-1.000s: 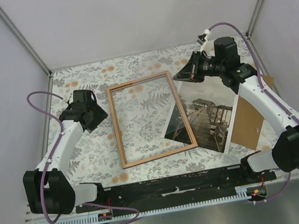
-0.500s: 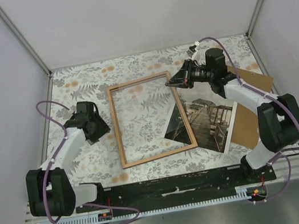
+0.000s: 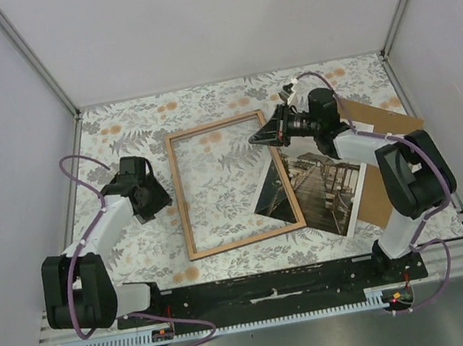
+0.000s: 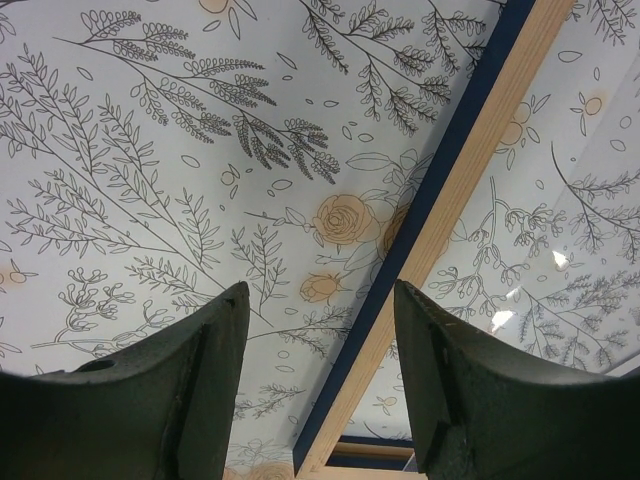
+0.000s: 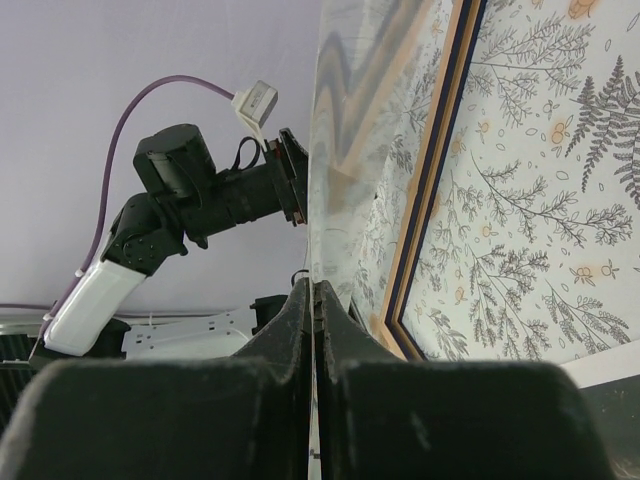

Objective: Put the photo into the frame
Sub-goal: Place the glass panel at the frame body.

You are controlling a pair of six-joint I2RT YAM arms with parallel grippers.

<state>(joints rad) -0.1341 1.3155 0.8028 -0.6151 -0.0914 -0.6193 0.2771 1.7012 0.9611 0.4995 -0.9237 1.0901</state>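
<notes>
Top external view: photo [image 3: 327, 183] sits right of centre, tilted. Its near end is down on the board [image 3: 391, 189], and its left part lies under the frame's right rail. Large thin paper print, so probably light, floppy and glossy; likely to bow, crease or slide if dragged by 1 corner. Best taken by an edge or corner with a thin pinch and kept low, since the flat face gives nothing to grab.

Right gripper [image 3: 260, 139] is closed tight on a separate clear sheet; right wrist view shows the sheet edge-on between the 2 fingers.

Frame [image 3: 243, 241] lies flat mid-table, wood face up with a blue side, stiff thin rails. It might skid if the photo pushes it.

Left gripper [image 4: 320, 300] is spread fairly wide, holds nothing, and hangs low over the table [image 3: 116, 130] just beside the left rail.
</notes>
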